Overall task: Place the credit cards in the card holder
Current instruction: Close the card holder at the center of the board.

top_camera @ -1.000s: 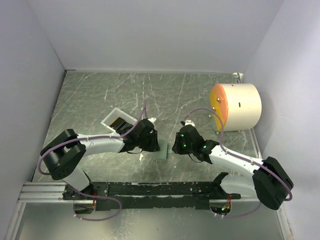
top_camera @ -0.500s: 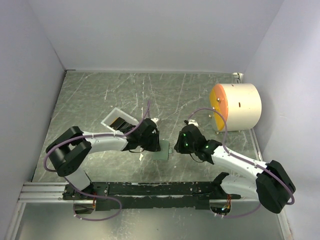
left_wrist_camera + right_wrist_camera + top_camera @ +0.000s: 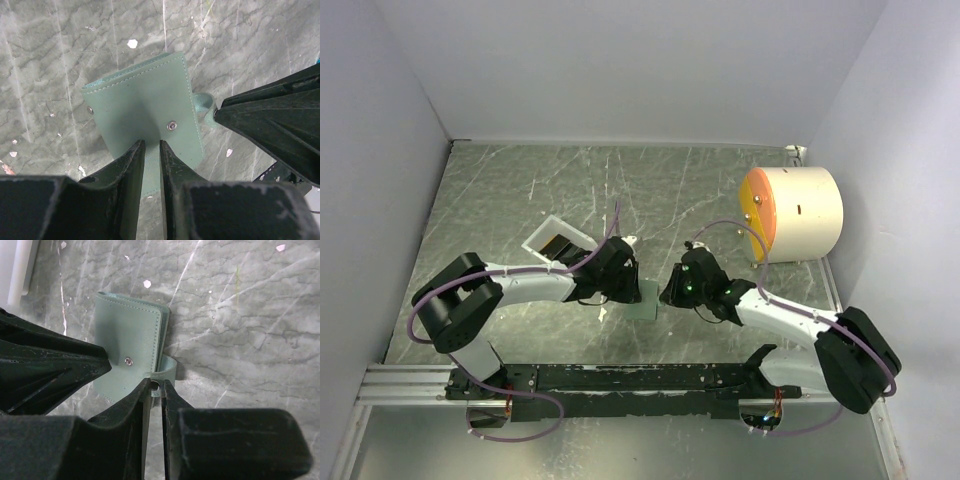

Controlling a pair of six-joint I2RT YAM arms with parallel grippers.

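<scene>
Wrist views only — seemingly left fingers (image 3: 132, 162) pinch card holder (image 3: 145, 100), right fingers (image 3: 137, 400) its tab (image 3: 167, 371)

No legible text, label, brand mark, number or sign appears in any view; the card holder (image 3: 145, 105) shows plain, unprinted faces

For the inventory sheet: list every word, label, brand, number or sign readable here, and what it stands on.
None: no view shows readable text.
The card holder shows only stitching and plain metal snaps.
The cream cylinder bears a small dark mark, too small to read.
The card in the white tray is too small to show print.
</scene>
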